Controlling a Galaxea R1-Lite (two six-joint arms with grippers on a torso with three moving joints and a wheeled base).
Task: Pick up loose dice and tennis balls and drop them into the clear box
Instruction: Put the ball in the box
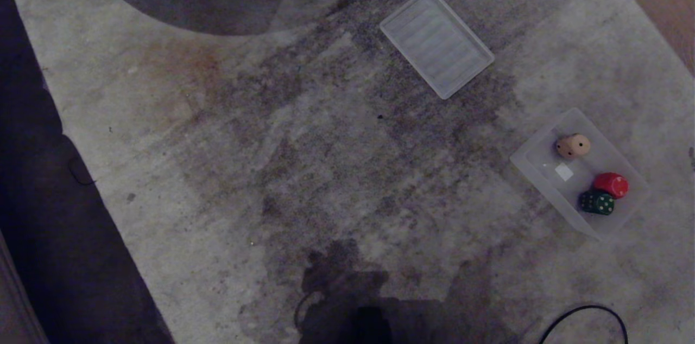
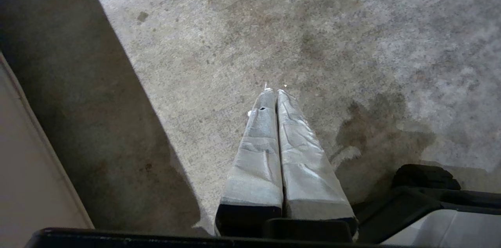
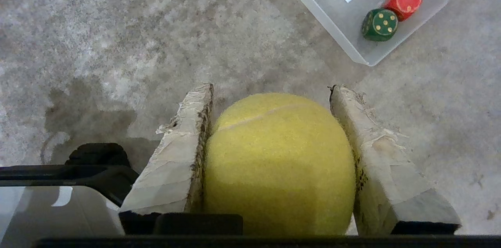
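Right gripper (image 3: 270,91) clenched on ball (image 3: 278,162), above carpet; box (image 3: 313,3) ahead. Left gripper (image 2: 275,92) pressed closed, empty.

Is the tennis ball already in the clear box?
No, the tennis ball sits clamped in the right pincer, while the clear box holds only dice.

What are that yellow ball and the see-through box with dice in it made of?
The tennis ball in the right hand looks like fuzzy felt: matte nap and a curved seam. The clear box seems to be thin translucent plastic: glossy, carpet showing through. The left hand is empty.
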